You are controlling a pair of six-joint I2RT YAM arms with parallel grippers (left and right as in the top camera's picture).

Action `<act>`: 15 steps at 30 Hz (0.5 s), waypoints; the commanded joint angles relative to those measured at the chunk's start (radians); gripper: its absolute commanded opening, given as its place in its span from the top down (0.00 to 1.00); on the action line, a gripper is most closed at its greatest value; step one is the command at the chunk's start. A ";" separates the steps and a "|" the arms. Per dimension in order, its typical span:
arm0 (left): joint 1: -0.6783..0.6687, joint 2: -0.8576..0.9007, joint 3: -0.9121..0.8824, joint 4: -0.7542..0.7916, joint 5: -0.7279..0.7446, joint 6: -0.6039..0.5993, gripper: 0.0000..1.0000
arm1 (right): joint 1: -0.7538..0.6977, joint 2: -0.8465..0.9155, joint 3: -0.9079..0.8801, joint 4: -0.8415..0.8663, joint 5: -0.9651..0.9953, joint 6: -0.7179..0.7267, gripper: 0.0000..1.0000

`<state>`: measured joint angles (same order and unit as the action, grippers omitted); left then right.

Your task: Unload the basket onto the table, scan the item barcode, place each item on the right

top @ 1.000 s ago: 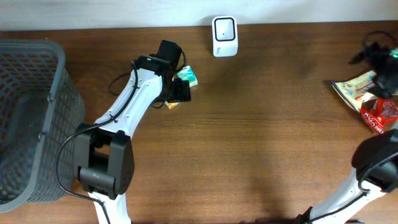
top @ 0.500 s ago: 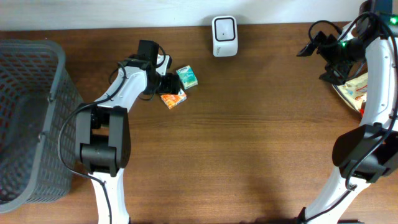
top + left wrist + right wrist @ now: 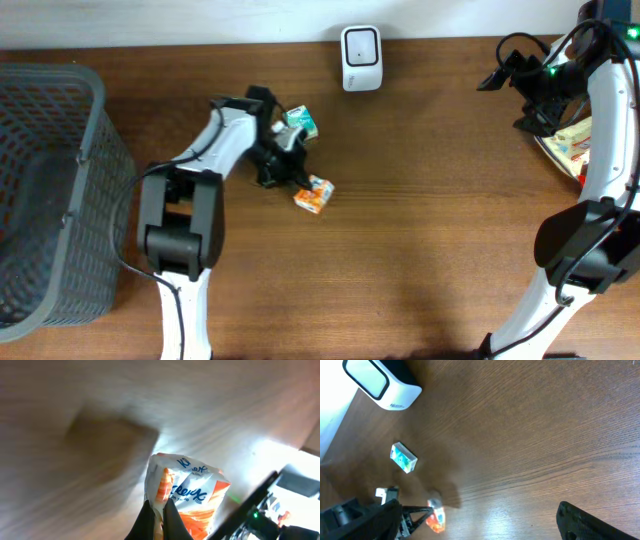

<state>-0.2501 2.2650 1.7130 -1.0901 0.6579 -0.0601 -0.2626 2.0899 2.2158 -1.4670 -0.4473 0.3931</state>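
Note:
An orange and white tissue packet (image 3: 314,195) is pinched at one edge by my left gripper (image 3: 292,178), which is shut on it. Up close in the left wrist view, the black fingertips (image 3: 150,522) clamp the packet (image 3: 189,491), and its shadow falls apart from it on the wood. The white barcode scanner (image 3: 360,58) stands at the back edge, well beyond the packet. My right gripper (image 3: 518,85) hangs open at the back right with nothing in it. From the right wrist view I see the scanner (image 3: 380,382) and the packet (image 3: 436,518).
A small teal box (image 3: 299,123) lies just behind the left gripper. A grey mesh basket (image 3: 50,190) fills the left side. Snack bags (image 3: 590,155) lie at the right edge under the right arm.
My left gripper shut on the orange packet and carried it right and toward the front. The right arm moved level at the back right, then stayed still.

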 commanded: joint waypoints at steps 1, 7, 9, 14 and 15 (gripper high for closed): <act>-0.133 0.007 0.017 0.027 -0.035 0.008 0.55 | 0.007 0.004 0.000 -0.002 -0.009 0.005 0.01; -0.157 0.007 0.417 -0.305 -0.404 -0.027 0.12 | 0.007 0.004 0.000 -0.002 -0.009 0.005 0.01; -0.128 0.007 0.614 -0.427 -0.568 -0.117 0.01 | 0.007 0.004 0.000 -0.002 -0.009 0.005 0.01; 0.005 0.007 0.680 -0.452 -0.640 -0.242 0.01 | 0.007 0.004 0.000 -0.002 -0.009 0.005 0.02; 0.030 0.007 0.679 -0.466 -0.640 -0.242 0.01 | 0.007 0.004 0.000 -0.002 -0.009 0.005 0.01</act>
<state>-0.2707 2.2772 2.3863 -1.5375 0.0475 -0.2584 -0.2626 2.0899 2.2150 -1.4670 -0.4477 0.3935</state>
